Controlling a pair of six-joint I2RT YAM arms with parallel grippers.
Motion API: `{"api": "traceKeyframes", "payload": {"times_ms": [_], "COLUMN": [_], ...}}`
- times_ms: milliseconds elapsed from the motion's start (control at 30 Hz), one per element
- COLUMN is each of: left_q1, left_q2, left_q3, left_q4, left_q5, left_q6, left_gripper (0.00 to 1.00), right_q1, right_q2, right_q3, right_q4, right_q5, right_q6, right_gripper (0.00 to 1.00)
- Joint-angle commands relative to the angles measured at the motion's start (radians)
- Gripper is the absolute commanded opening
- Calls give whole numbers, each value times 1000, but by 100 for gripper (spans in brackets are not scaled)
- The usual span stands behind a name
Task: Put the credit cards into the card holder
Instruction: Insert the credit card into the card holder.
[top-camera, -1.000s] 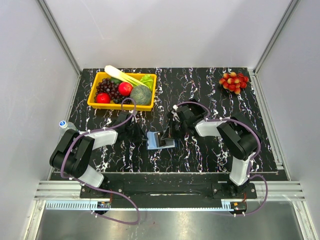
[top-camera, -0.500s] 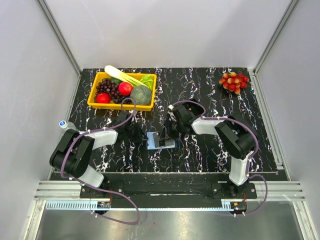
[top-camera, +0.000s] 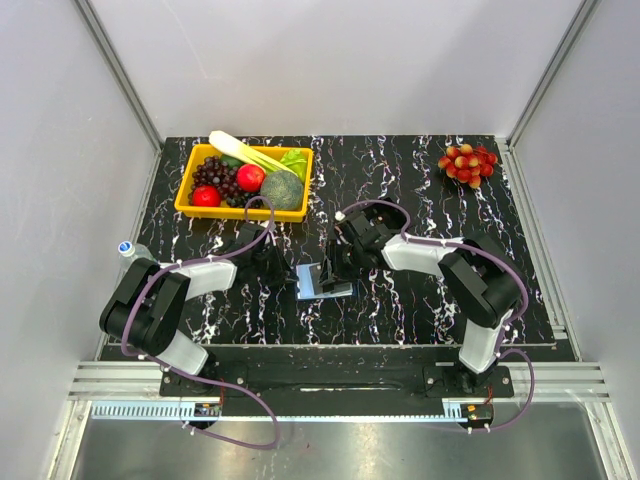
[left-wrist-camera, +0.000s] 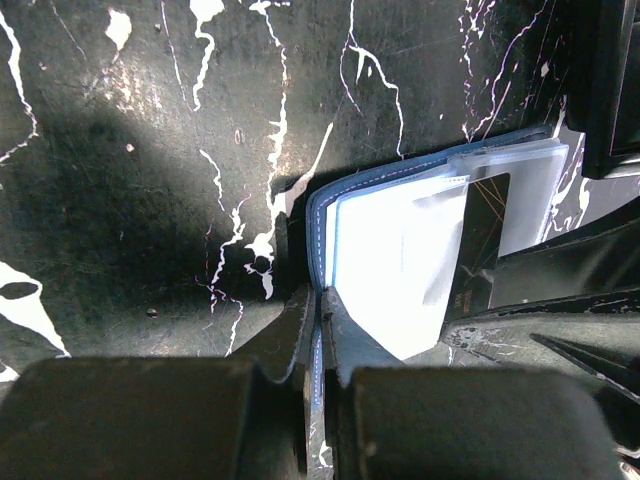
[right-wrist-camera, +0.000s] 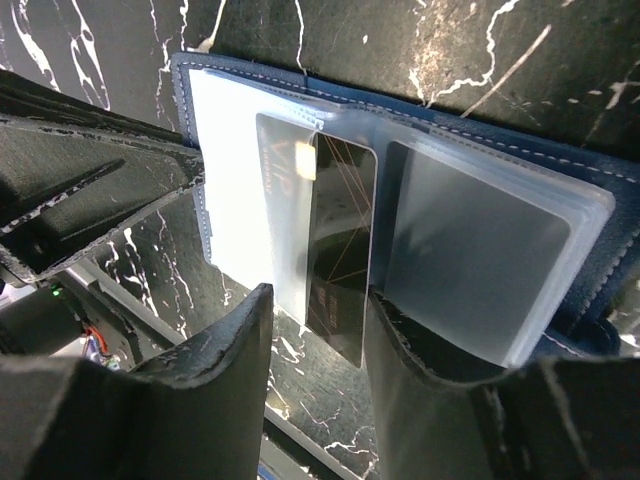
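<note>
holder: card holder (top-camera: 322, 281) open flat mid-counter (top-camera: 420, 190), long axis left-right | left jaws: clamped on its stitched blue edge | right jaws: parted, astride dark card (right-wrist-camera: 340, 250) lying lengthwise in clear sleeve, seemingly not gripping | overhead: card too small to make out

Both arms extended inward toward each other, left claw (left-wrist-camera: 318, 322) pinched shut, right claw (right-wrist-camera: 318, 308) standing parted
</note>
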Motion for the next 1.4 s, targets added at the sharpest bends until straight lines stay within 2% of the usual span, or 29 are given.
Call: {"api": "traceKeyframes", "payload": {"times_ms": [0, 133, 700, 967, 1167, 1367], "left_q1": [4, 4, 4, 4, 4, 4], "left_q2": [-8, -16, -20, -22, -16, -14], "left_q3": [-23, -20, -18, -23, -21, -23], "left_q4": [-28, -28, -19, -19, 4, 1], "left_q5": [-49, -43, -28, -26, -14, -11], "left_q6": [15, 15, 6, 10, 17, 32], "left_gripper": [0, 0, 0, 0, 0, 0], "right_q1": [20, 43, 119, 117, 116, 100], "right_q2": [-40, -22, 87, 85, 122, 98], "right_q3": [47, 103, 187, 188, 222, 227], "right_q4": [-150, -203, -145, -163, -164, -154], "right_q5": [176, 241, 129, 252, 256, 328], "right_q6": [-39, -45, -29, -29, -37, -31], "right_gripper": [47, 48, 45, 48, 49, 51]}}
